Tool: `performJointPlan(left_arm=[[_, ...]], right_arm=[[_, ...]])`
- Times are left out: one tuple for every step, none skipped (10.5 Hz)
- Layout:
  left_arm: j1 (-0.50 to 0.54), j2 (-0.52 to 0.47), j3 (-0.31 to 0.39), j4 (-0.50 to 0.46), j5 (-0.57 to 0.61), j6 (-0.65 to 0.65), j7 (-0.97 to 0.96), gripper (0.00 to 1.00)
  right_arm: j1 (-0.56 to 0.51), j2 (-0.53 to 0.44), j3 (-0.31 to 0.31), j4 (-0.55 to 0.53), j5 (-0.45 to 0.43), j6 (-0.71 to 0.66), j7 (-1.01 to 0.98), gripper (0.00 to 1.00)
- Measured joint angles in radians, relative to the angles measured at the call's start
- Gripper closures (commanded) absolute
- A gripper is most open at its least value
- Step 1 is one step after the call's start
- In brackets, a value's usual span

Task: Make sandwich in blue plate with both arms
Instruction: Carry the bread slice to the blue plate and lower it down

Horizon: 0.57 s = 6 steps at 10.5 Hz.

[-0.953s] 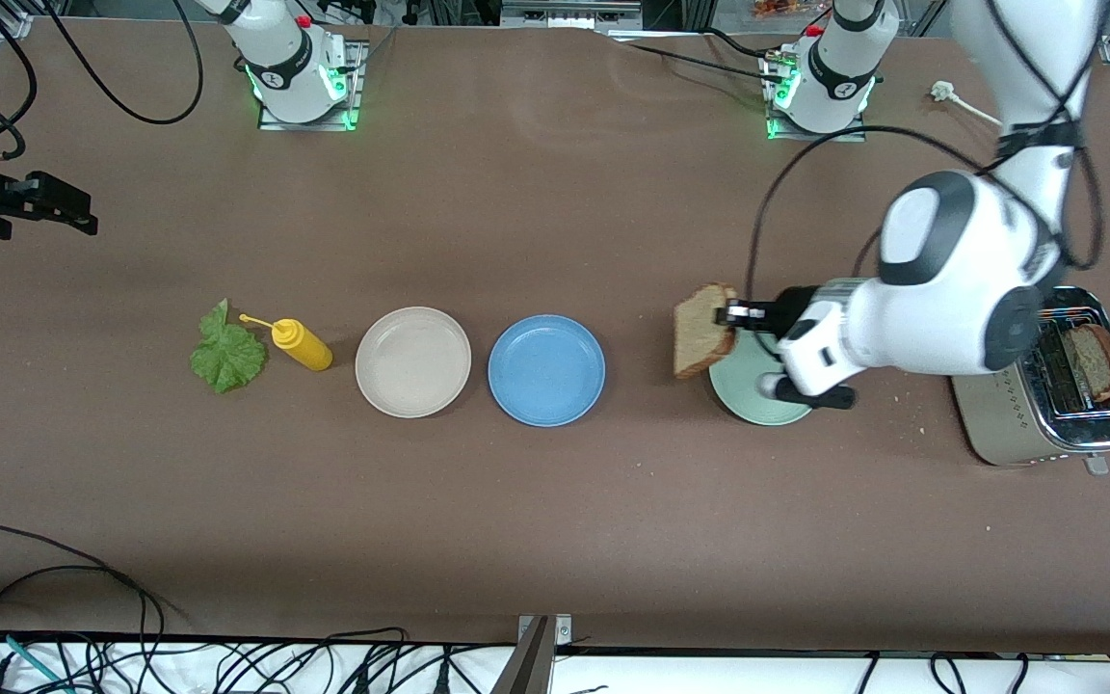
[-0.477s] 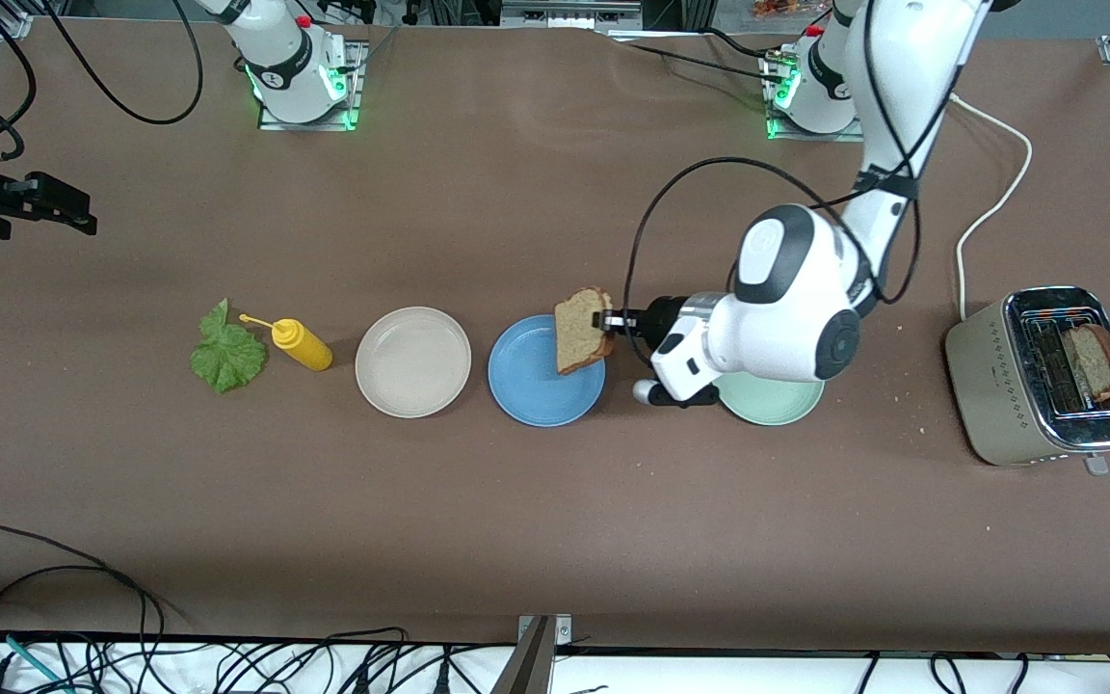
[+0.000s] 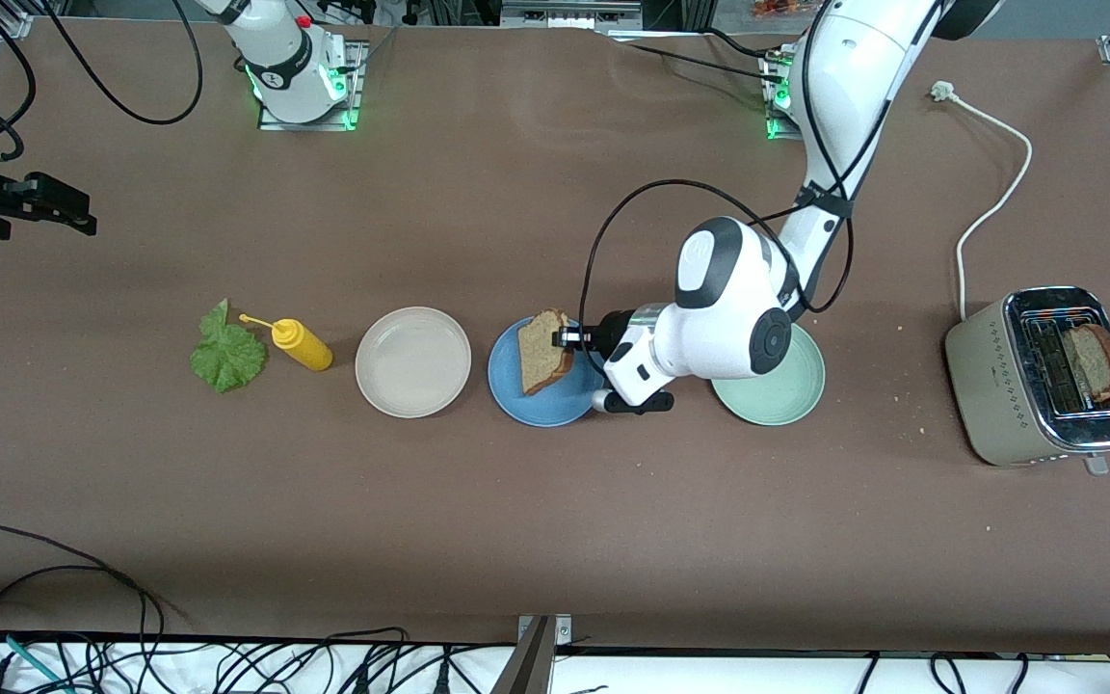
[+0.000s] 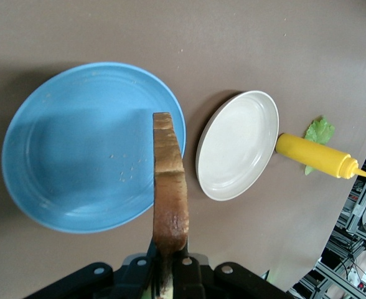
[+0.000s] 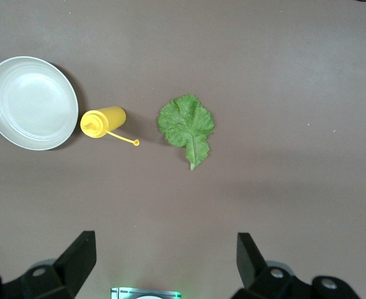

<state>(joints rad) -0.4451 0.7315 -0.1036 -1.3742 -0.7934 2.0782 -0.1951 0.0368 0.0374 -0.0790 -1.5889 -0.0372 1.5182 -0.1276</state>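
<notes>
Left gripper (image 3: 567, 337) clamping bread slice (image 3: 542, 350) above blue plate (image 3: 543, 400)

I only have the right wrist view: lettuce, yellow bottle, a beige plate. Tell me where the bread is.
Observer: One bread slice hangs on edge over the blue plate, clamped in the left pincer.
Operator: Confirm the plate is bare.
Observer: In the left wrist view the blue plate holds only a few crumbs.
Operator: Find me the second slice.
Observer: It stands in a slot of the toaster at the left arm's end of the table, second slice poking up.
Operator: Say what lies between them.
Observer: A pale green plate, partly under the left arm.
</notes>
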Motion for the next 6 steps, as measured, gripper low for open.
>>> performJointPlan(left_arm=[[-0.008, 0.018, 0.0, 0.015, 0.0, 0.02, 0.0, 1.0], [-0.016, 0.035, 0.0, 0.023, 0.0, 0.044, 0.0, 1.0], [-0.024, 0.05, 0.0, 0.028, 0.0, 0.059, 0.0, 1.0], [-0.036, 0.067, 0.0, 0.031, 0.0, 0.08, 0.0, 1.0], [-0.044, 0.08, 0.0, 0.033, 0.0, 0.086, 0.0, 1.0], [-0.047, 0.09, 0.0, 0.034, 0.0, 0.089, 0.0, 1.0]], right_arm=[[0.0, 0.0, 0.0, 0.0, 0.0, 0.0, 0.0, 0.0], [0.0, 0.0, 0.0, 0.0, 0.0, 0.0, 0.0, 0.0], [0.0, 0.0, 0.0, 0.0, 0.0, 0.0, 0.0, 0.0], [0.0, 0.0, 0.0, 0.0, 0.0, 0.0, 0.0, 0.0], [0.0, 0.0, 0.0, 0.0, 0.0, 0.0, 0.0, 0.0], [0.0, 0.0, 0.0, 0.0, 0.0, 0.0, 0.0, 0.0]])
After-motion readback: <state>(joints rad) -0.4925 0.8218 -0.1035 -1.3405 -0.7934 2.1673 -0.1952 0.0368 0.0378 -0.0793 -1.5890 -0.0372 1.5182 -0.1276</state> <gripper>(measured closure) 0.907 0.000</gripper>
